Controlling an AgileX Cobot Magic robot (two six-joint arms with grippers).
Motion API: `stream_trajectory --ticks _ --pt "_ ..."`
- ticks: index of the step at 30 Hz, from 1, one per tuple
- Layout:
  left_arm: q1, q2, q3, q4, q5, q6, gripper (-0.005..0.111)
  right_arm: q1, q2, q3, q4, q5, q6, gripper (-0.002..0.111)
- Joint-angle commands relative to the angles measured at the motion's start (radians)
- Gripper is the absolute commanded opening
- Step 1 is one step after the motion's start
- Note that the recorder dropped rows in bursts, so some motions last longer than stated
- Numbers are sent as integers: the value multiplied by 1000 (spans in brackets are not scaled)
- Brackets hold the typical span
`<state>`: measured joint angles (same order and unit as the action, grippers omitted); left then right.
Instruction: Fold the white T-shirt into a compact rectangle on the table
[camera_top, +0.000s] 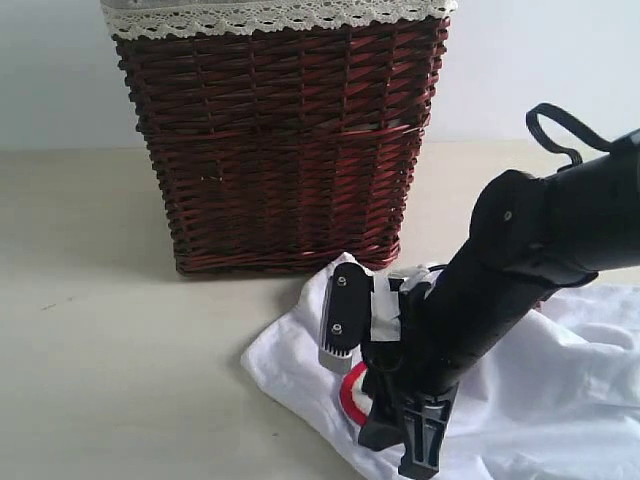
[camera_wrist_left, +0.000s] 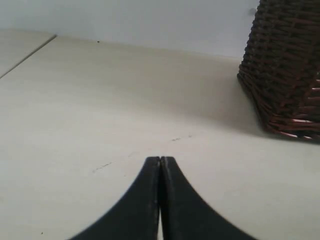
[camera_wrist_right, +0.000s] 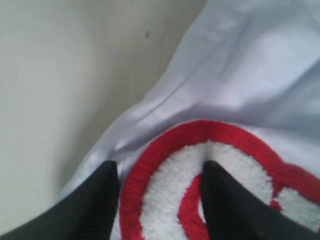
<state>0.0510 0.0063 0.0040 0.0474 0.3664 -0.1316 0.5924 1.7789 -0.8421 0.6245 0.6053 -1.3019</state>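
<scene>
T-shirt lies under right hand.

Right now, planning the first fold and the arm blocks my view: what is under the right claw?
Under the right claw lies the white T-shirt, a fuzzy red-outlined letter between the open fingers; bare table beside it. What lies beneath the cloth is covered.

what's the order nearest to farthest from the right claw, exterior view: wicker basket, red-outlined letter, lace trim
1. red-outlined letter, on the white T-shirt at the right claw
2. wicker basket, behind the white T-shirt
3. lace trim, basket's top rim
</scene>
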Motion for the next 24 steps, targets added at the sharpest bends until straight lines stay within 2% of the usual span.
stream_trajectory --ticks 1,2,4,6,8,10,11,16,19,20,22,24 --pt "-3 -6 -4 0 -13 -2 0 2 10 -1 -11 -2 4 12" --pt "-3 -6 -4 0 -13 -2 0 2 10 -3 -13 2 4 2" --pt "-3 -6 -4 0 -13 -2 0 2 2 -3 -13 17 4 0" --pt "-3 -6 -4 0 -13 -2 0 2 -32 -3 -10 109 -30 0" --pt "-3 -6 -4 0 -13 -2 0 2 -88 -3 27 308 -179 0" --pt "-3 -6 -4 0 -13 -2 0 2 -151 -3 99 579 -349 0" --pt "-3 -6 -4 0 -13 -2 0 2 -188 -3 172 616 -404 0" --pt "-3 -6 -4 0 -13 -2 0 2 -263 -3 421 616 -398 0" --pt "-3 -6 -4 0 -13 -2 0 2 -264 -3 420 616 -387 0" --pt "-3 -6 -4 0 -13 -2 0 2 -264 -3 388 616 -360 2" --pt "-3 -6 -4 0 -13 -2 0 2 -264 -3 264 616 -270 13" --pt "-3 -6 -4 0 -13 -2 0 2 -264 -3 112 616 -193 38"
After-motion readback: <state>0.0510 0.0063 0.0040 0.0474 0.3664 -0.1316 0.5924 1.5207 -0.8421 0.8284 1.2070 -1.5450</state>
